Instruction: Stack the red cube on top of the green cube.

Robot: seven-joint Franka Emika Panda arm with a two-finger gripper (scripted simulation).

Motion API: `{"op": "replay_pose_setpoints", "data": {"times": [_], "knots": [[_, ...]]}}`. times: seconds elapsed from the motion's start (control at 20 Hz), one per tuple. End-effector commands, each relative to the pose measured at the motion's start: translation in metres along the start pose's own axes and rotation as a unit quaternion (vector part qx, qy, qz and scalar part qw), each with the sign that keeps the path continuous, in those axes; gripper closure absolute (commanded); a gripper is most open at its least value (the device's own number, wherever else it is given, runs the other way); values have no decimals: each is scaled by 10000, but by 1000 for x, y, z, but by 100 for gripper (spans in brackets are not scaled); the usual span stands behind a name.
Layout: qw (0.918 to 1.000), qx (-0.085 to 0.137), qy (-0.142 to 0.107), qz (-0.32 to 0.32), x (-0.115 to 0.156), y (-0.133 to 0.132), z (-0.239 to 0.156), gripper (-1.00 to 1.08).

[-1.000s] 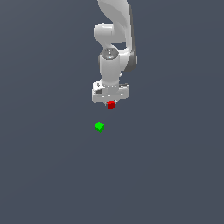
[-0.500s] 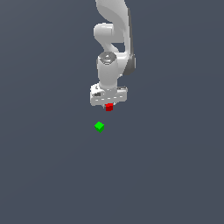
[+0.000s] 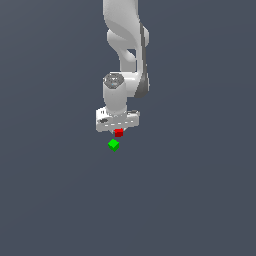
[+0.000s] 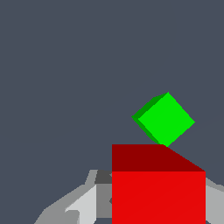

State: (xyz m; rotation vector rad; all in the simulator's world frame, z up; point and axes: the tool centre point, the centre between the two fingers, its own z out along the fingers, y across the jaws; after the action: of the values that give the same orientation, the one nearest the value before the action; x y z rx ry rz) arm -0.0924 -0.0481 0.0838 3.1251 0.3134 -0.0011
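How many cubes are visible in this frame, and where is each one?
2. The red cube is held in the hand, just under the arm. The green cube lies on the floor, just below the red one and slightly toward the exterior view's left. Nothing suggests a hidden third.

No text, label, brand, number or sign can be read in either view. The red cube [image 3: 118, 132], the green cube [image 3: 113, 145] and the white gripper [image 3: 118, 131] all show plain, unmarked surfaces, and the dark grey ground [image 3: 200, 200] carries no writing.
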Motion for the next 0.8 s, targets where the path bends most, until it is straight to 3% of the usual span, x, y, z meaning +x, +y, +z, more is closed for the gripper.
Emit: {"op": "replay_pose_setpoints", "data": {"times": [0.0,0.7,0.75], "knots": [[10000,-2,4,-2,11,11,7,108],[10000,2,3,-2,37,34,22,108],[10000,2,3,-2,37,34,22,-92]]}}
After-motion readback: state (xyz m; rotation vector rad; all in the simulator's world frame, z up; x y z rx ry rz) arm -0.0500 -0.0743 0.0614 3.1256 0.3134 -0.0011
